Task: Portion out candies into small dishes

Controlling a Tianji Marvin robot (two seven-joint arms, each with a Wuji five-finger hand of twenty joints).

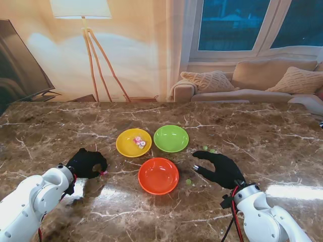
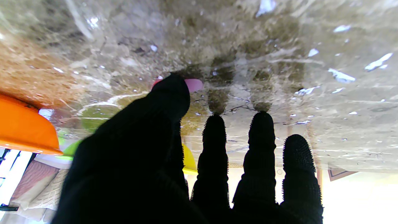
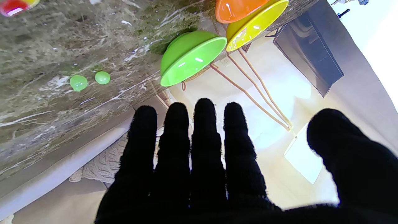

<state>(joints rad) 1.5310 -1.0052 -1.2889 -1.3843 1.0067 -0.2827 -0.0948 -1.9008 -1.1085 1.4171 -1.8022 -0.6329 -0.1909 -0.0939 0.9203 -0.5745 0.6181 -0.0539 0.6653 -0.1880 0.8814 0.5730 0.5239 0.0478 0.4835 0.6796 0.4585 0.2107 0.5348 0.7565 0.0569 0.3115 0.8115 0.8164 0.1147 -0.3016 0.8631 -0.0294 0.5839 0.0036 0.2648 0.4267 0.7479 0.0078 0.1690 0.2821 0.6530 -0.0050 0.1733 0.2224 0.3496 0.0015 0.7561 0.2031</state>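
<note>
marble table (image 1: 262, 131) | yellow dish (image 1: 133, 142): candies (image 1: 140, 142) | left hand (image 1: 87, 162) fingers pinch pink candy (image 2: 193, 84) | right hand (image 1: 219, 168) fingers spread

Around the glossy, smooth, plastic-looking orange dish (image 1: 158, 175) lies a polished brown marble table (image 1: 60, 131) that mirrors the light, while the hands beside it wear matt black knitted cloth with fuzzy, nubbed fingertips (image 2: 214, 124).

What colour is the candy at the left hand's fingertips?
Pink. The candy shows best in the left wrist view, at the thumb tip of the left hand.
</note>
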